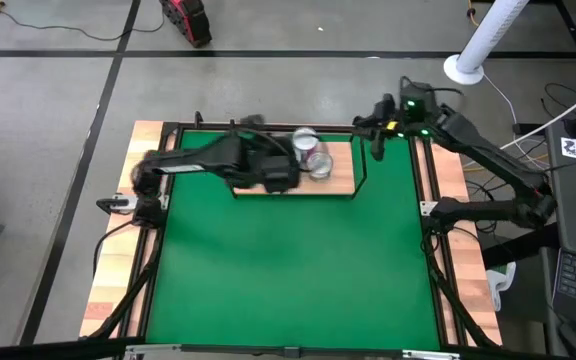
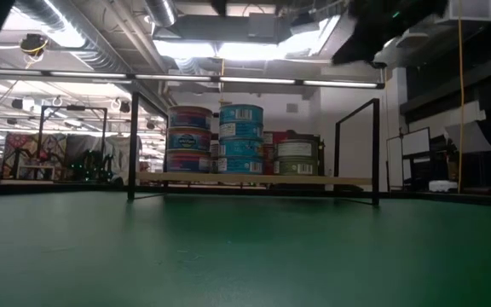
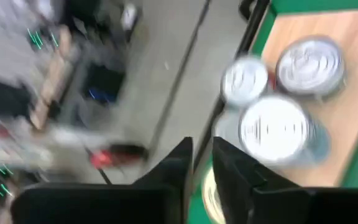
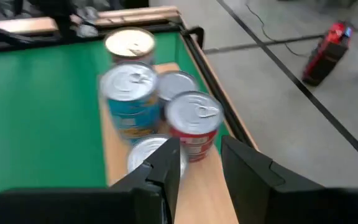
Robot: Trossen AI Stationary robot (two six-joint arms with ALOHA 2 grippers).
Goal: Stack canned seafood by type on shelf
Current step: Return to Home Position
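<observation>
Tins stacked, both your grippers empty.
Canned seafood [image 2: 241, 138] sits on the shelf [image 2: 348, 179], upper centre of the high view. Your left gripper [image 3: 201, 146] hovers there, fingers narrowly apart; your right gripper [image 4: 199, 146], just right of it, is parted.

Shelf [image 2: 254, 178] stands on green mat [image 2: 228, 247]. On it, three lots of cans: red stack [image 2: 189, 139] left, teal stack [image 2: 240, 138] middle, shorter brown stack [image 2: 297, 157] right.

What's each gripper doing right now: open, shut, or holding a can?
Left gripper: open by a narrow gap, holding nothing.
Right gripper: open, holding nothing.
</observation>
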